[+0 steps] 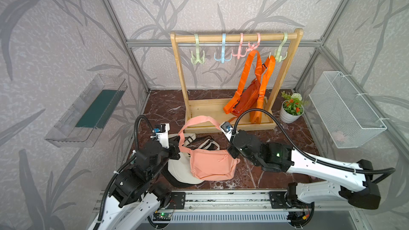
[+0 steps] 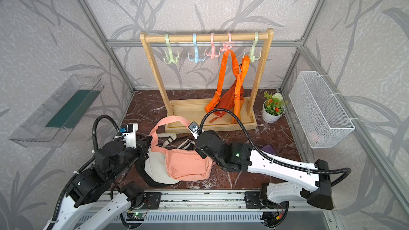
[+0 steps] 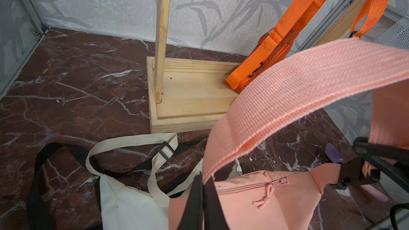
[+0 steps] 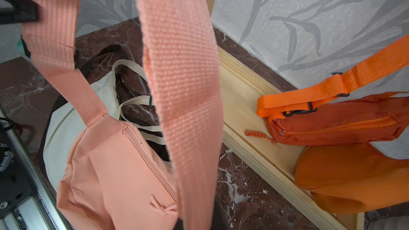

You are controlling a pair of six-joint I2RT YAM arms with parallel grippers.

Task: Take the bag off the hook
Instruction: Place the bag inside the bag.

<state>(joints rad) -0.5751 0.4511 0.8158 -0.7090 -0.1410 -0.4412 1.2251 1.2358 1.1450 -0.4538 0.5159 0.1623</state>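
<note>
The pink bag lies on the bench, partly on top of a white bag, in front of the wooden rack and clear of its hooks. Its strap arches upward between the two arms. The left tool is closed on the strap at the bag's left end. The right tool is closed on the strap beside the bag's right end. The bag body sits between both tools.

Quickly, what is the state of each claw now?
Left claw: closed on the pink strap.
Right claw: closed on the same pink strap.
</note>
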